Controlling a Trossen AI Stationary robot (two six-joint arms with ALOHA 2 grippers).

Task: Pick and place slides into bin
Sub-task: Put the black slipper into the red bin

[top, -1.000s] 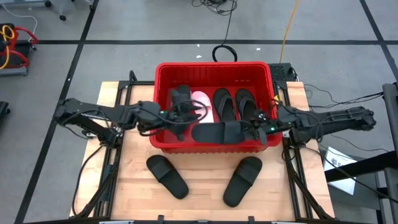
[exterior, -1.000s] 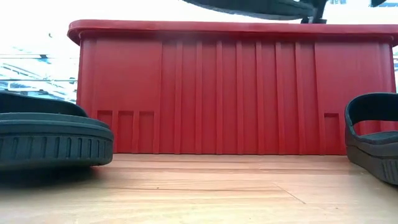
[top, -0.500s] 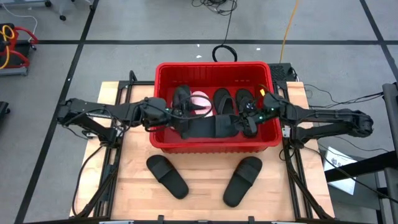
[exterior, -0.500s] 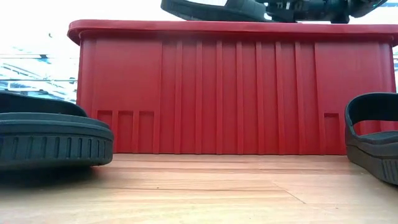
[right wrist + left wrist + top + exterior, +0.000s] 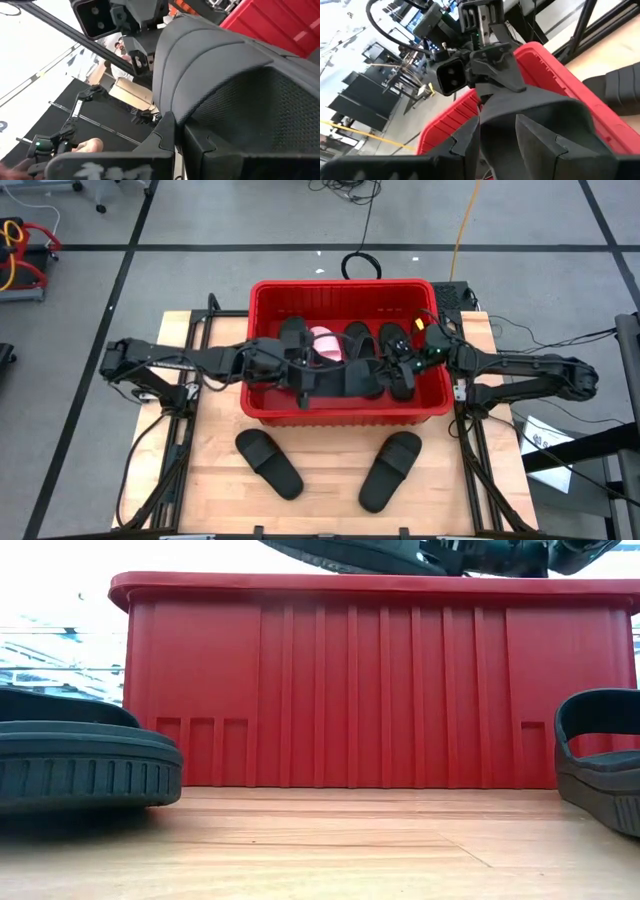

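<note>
The right arm holds one matte black slide sandal (image 5: 340, 383) above the large rectangular red plastic bin (image 5: 262, 408), which serves as landmark throughout. The sandal hangs over the bin's front half, just behind the front wall, with its long axis running parallel to that wall, from the bin's left side toward its right. Which end is the toe cannot be told. In the low view the sole (image 5: 340, 554) shows just above the bin's rim, so it is judged not yet lowered inside.

The left gripper (image 5: 300, 375) meets the sandal at the end nearer the bin's left wall; its jaws are partly open around the thick black material, not yet pinching that end. The right gripper (image 5: 405, 370) meets the other end, nearer the bin's right wall; its jaws are pressed tight on the sandal there. The two are about equally near, one at each end of the long axis.

Behind the held sandal, toward the bin's rear wall, lie a pale pink slide sandal (image 5: 325, 343) and further black slide sandals (image 5: 358, 342), their long axes running front to back.

In front of the bin, on the pale wooden bench (image 5: 330, 470), two black slide sandals remain: one (image 5: 268, 464) before the bin's left corner, one (image 5: 390, 469) before its right corner, each lying at a slant to the front wall.

The coming move is judged the left gripper closing on the sandal to take it over.
</note>
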